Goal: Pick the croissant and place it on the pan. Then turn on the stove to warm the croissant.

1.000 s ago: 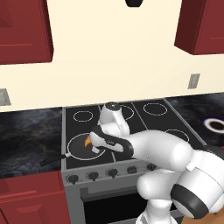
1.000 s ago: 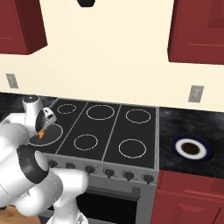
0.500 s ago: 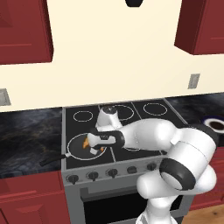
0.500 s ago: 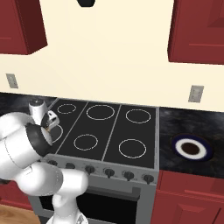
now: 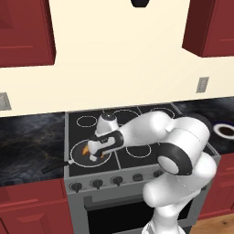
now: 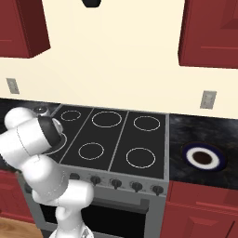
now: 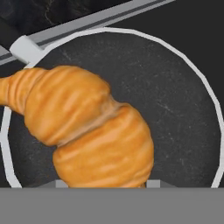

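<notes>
Hanging low over the front-left burner of the stove (image 5: 137, 137), the gripper (image 5: 95, 155) holds the croissant (image 5: 85, 148) just above the pan (image 5: 77, 157). In the hand view the croissant (image 7: 83, 131) is a ridged golden crescent that sits between the fingertips at the bottom edge, its thick middle at the jaws and one tapered end pointing toward the upper left, across the pan's pale rim (image 7: 210, 109). The jaws stand partly apart, closed on the pastry's body. Whether its underside already touches the dark pan floor cannot be told from these pictures.

The pan's handle reads as a dark bar running off the left edge of the hand view; in the left base view it is a short dark stick pointing to the left, out over the stove's front-left corner toward the dark marbled counter (image 5: 27, 137). In the right base view the arm's white elbow covers the pan's place at the left of the cooktop (image 6: 116, 139), whose other white ring burners lie bare.

A row of dark knobs (image 5: 116, 179) runs along the grey steel front. On the counter to the right of the stove, well apart from the pan, sits a small white-rimmed dark plate (image 6: 202, 158).
</notes>
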Tool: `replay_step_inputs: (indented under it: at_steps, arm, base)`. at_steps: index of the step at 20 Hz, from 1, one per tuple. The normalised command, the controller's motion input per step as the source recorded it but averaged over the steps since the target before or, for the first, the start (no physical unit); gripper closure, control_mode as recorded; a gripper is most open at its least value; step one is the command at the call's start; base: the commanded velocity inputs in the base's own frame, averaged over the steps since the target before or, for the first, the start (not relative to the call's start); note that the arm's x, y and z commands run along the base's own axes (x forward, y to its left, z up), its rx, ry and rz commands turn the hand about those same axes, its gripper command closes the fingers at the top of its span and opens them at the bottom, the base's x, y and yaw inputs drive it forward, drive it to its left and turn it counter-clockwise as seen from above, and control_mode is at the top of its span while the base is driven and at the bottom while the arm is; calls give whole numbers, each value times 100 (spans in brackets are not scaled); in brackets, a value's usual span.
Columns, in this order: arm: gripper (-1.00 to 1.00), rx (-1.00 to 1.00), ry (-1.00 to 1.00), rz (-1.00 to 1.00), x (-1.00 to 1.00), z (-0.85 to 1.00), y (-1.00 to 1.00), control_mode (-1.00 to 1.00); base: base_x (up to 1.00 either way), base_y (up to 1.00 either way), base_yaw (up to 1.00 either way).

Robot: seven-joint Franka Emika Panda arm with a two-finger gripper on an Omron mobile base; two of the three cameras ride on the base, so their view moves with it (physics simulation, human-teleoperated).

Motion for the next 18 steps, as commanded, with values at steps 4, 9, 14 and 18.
replay_step_inputs:
  at_steps: [4,9,14,18]
  arm:
    - [100,-2,0,0,11,-8,15,-100]
    - [-100,0,0,0,17,-10,4,-100]
    - [-100,0,0,0,3,-3,0,-100]
    - [-100,0,0,0,0,-6,0,-100]
  base:
    - [0,0,0]
    - [0,0,0]
    - [0,0,0]
    - [0,0,0]
